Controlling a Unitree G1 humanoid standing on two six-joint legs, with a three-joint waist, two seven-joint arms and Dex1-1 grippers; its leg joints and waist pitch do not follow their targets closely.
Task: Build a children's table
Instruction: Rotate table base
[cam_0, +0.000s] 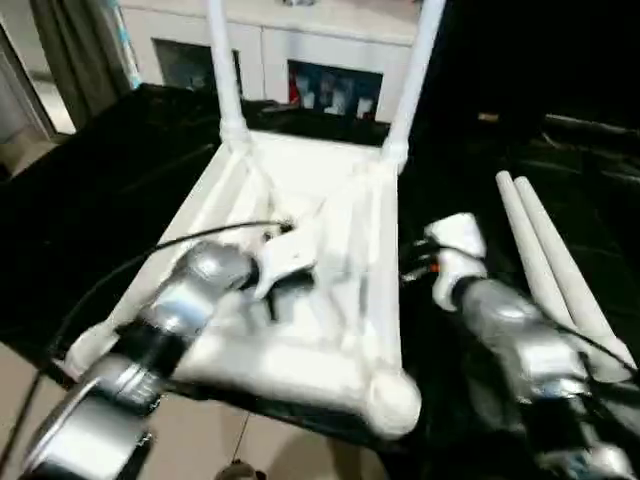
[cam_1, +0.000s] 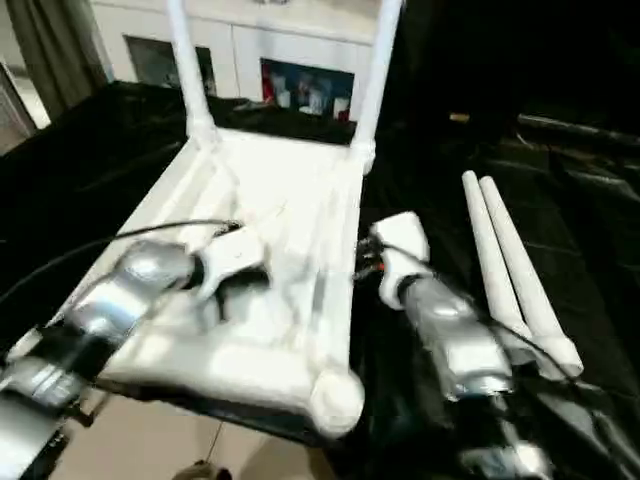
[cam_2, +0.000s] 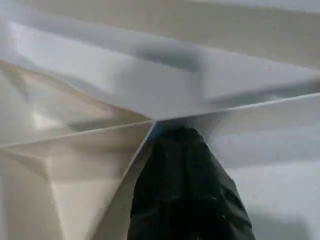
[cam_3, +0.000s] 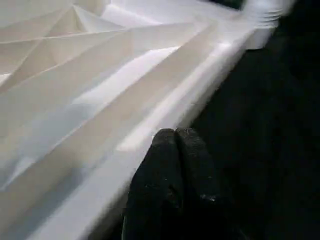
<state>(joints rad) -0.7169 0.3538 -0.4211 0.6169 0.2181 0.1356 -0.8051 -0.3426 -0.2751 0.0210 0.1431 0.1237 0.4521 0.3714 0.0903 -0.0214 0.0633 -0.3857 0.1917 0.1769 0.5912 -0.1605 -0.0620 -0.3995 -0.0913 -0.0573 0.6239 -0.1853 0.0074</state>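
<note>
**Two legs fitted, two waiting**

The tabletop (cam_0: 300, 330) lay underside-up at the centre of the black worktop (cam_0: 120, 190). Fitted legs (cam_0: 224, 70) rose at 12 o'clock; loose legs (cam_0: 555, 270) lay at 3 o'clock. The left hand (cam_2: 182, 150) and the right hand (cam_3: 175, 150) were each pressed together, empty.

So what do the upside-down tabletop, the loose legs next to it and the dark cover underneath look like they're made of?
Tabletop: looks like white moulded plastic, judging by the thin crossing ribs and rounded corner sockets, with a soft satin sheen. Loose legs: likely the same plastic, seen as smooth, seamless tapered tubes. Dark cover: probably black sheet plastic or glossy fabric, since it wrinkles and catches highlights.
</note>
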